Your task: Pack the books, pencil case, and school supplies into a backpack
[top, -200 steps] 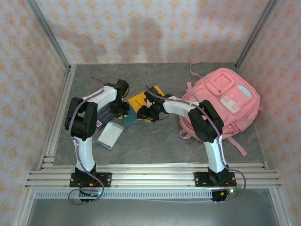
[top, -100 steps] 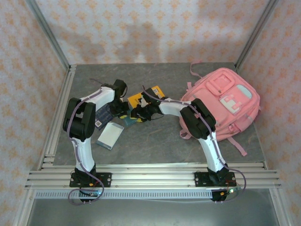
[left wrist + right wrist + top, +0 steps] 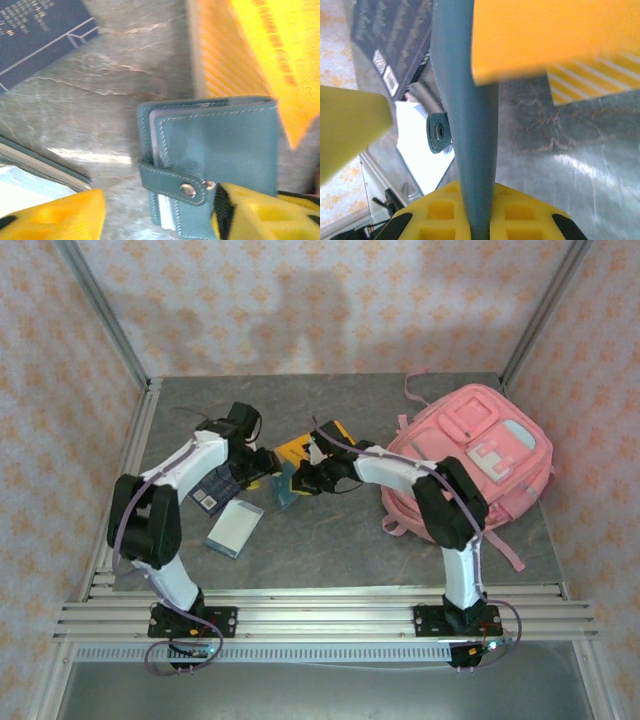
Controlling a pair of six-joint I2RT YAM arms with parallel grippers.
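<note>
- The right fingers (image 3: 510,212) are clamped almost shut on the thin edge of the teal square pad (image 3: 220,145).
- The left fingers (image 3: 55,215) stand wide apart and hold nothing. One tip overlaps the pad's lower corner in the left wrist view; I cannot tell whether it touches.
- The pad sits between the two arms near the middle of the grey stone-patterned bench (image 3: 330,540). It is just beside the orange-yellow paperback (image 3: 298,448) and well apart from the large pink fabric backpack (image 3: 480,455).
- The step in hand looks like the right arm passing the pad to the left gripper.
- To do it well, close the left fingers on the pad first so it cannot drop. Then open the right fingers to let it go.
- The grip is on a narrow edge, so the flat pad could pivot; a slow, level handover suits it.
- The pad is a stitched, leather-look folding cover with a strap tab and a metal snap. Pale pages show at its side.
</note>
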